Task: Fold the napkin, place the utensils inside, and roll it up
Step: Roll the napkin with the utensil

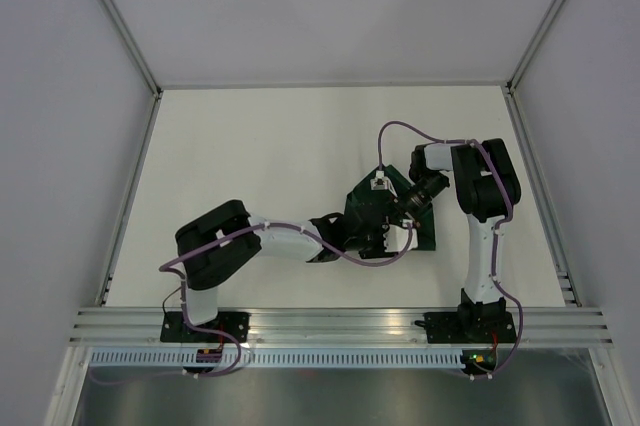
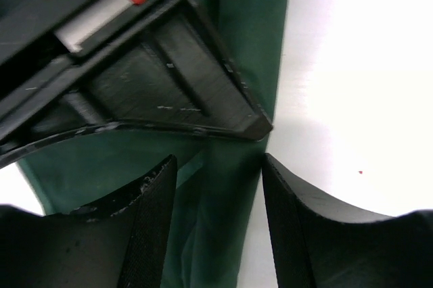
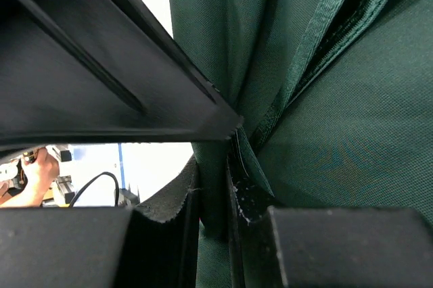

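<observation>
Green cloth sits bunched up in a heap near the middle of the flat white table (image 1: pixel 260 166). It is the dark green cloth napkin (image 1: pixel 362 204), and it is not flat. It is all folds and lumps, and a thick sewn hem runs along one edge. One corner lies flat on the table at the napkin's near right side.

Both robot arms meet at the napkin. The black and white left arm (image 1: pixel 270 238) comes in low from the napkin's left. The black and white right arm (image 1: pixel 480 196) stands on the napkin's right and bends over toward it.

The right claw (image 1: pixel 392 216) is pinched tight on the napkin. In its own camera the two black fingers (image 3: pixel 247 200) sit very close, with a thin fold of napkin (image 3: pixel 352 132) squeezed between them at the right claw (image 3: pixel 213 186). More cloth spreads out past the fingers.

The left claw (image 1: pixel 362 238) is right beside it, on the near side of the napkin. In its own camera the two black fingers (image 2: pixel 152 220) of the left claw (image 2: pixel 218 163) stand apart, and a long fold of napkin (image 2: pixel 243 31) runs through the gap. I cannot tell if the pads touch the cloth. A finger of the right claw (image 2: pixel 169 78) fills the view just past the left claw's tips, very close. Bare table (image 2: pixel 352 65) shows to the right of the fold.
</observation>
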Available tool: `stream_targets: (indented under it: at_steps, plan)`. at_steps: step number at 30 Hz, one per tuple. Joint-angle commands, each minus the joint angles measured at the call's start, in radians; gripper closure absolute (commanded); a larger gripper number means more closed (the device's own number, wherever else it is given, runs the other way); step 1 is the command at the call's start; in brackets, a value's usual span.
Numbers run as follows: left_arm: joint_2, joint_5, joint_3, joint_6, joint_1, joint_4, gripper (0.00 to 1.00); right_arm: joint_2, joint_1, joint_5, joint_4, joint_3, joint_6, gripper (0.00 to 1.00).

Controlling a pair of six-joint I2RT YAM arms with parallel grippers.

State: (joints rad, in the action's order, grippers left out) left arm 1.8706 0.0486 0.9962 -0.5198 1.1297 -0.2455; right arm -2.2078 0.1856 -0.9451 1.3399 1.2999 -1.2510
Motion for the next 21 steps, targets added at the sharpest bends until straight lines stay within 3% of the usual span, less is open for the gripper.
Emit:
stream_targets:
  at_steps: [1, 5, 12, 16, 20, 21]
  plan:
    - [0.035, 0.069, 0.048, -0.003, -0.001, 0.026, 0.43, -0.023, -0.005, 0.002, -0.048, 0.025, -0.061, 0.85]
    - [0.053, 0.131, 0.070, 0.036, -0.027, 0.075, 0.50, -0.026, -0.006, 0.006, -0.047, 0.033, -0.057, 0.85]
    - [0.102, 0.322, 0.142, 0.158, -0.128, 0.201, 0.84, -0.020, -0.006, 0.011, -0.061, 0.039, -0.036, 0.83]
    - [0.147, 0.466, 0.192, 0.201, -0.174, 0.279, 0.94, -0.009, -0.006, 0.009, -0.071, 0.039, -0.024, 0.80]
    - [0.203, 0.589, 0.246, 0.224, -0.203, 0.366, 0.98, 0.026, -0.006, 0.002, -0.096, 0.033, 0.011, 0.68]
    - [0.229, 0.611, 0.261, 0.233, -0.214, 0.392, 0.98, 0.037, -0.009, 0.003, -0.108, 0.032, 0.018, 0.60]
